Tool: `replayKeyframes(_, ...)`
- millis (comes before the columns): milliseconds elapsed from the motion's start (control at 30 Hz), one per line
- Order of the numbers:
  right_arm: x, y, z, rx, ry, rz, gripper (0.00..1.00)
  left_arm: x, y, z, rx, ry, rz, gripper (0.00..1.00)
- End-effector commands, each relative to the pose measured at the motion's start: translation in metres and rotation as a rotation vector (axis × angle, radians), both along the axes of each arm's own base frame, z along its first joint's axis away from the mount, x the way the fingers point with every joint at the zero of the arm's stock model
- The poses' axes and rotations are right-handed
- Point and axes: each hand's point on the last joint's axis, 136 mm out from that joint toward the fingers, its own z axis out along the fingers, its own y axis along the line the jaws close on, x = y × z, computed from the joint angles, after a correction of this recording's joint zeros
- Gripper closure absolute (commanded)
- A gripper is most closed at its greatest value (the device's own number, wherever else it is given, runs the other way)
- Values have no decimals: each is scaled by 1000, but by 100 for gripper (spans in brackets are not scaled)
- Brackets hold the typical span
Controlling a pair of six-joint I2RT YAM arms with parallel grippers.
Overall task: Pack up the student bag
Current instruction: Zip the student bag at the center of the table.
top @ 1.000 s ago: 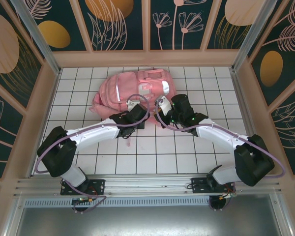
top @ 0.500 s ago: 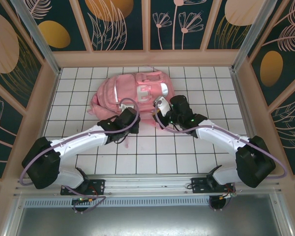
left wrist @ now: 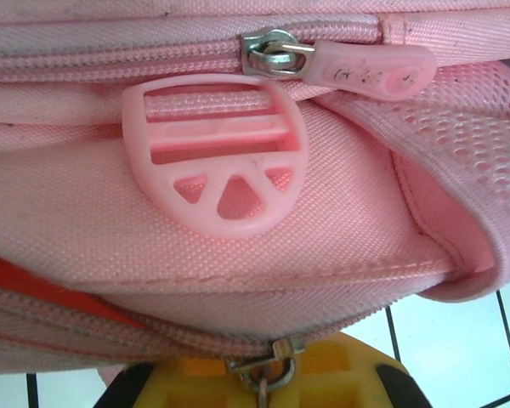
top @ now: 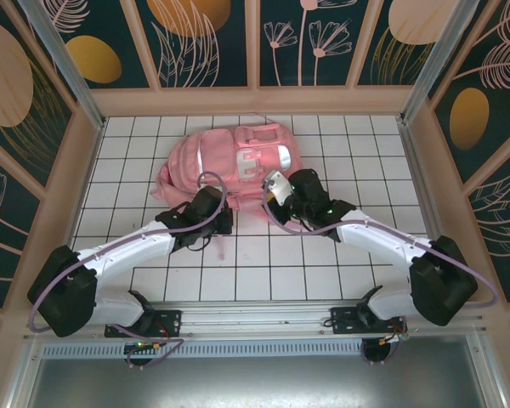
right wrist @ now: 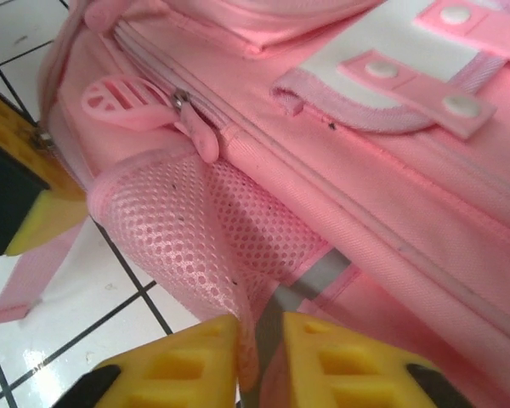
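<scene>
Left wrist: left hand (left wrist: 262,387) cropped, pinching bag (left wrist: 238,272) zipper pull.

The right pincer (right wrist: 259,361) opens around a fold of pink mesh side pocket (right wrist: 191,242) on the student bag (right wrist: 391,195) (zipper pull (right wrist: 200,132) above), over the white-tiled counter (right wrist: 85,314).

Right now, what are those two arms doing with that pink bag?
Both arms are working on a pink backpack lying on the tiled table. The left pincer is shut on a metal zipper pull at the bag's near edge. The right pincer has its yellow fingers opening around the mesh side pocket.
</scene>
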Motion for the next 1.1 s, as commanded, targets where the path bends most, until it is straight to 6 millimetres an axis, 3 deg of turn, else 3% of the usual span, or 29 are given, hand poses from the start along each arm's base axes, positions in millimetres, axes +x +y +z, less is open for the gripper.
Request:
replayKeyframes(0, -15, -1, 48, 155, -65, 9, 67, -4, -9, 16, -60, -36, -66, 100)
replayKeyframes(133, -28, -14, 83, 319, -62, -54, 65, -5, -20, 21, -95, -38, -114, 100)
replayKeyframes(200, -16, -28, 95, 402, -12, -227, 69, -5, -27, 22, -118, -31, -135, 100)
replayKeyframes(333, -2, -48, 79, 405, 242, -503, 89, -5, -44, 28, -179, -19, -182, 100)
replayKeyframes(400, -8, -45, 68, 463, 320, -544, 90, -6, -53, 32, -208, -16, -209, 100)
replayKeyframes(633, -28, -31, 25, 735, 748, -688, 64, -13, -86, 39, -221, -23, -292, 100)
replayKeyframes(733, -31, -30, 2, 842, 931, -811, 34, -16, -95, 37, -223, -16, -313, 100)
replayKeyframes(900, -24, -20, -8, 977, 1050, -846, 32, -19, -98, 38, -229, -19, -326, 100)
replayKeyframes(1067, -5, -7, -15, 1011, 1071, -866, 35, -22, -98, 41, -240, -26, -336, 100)
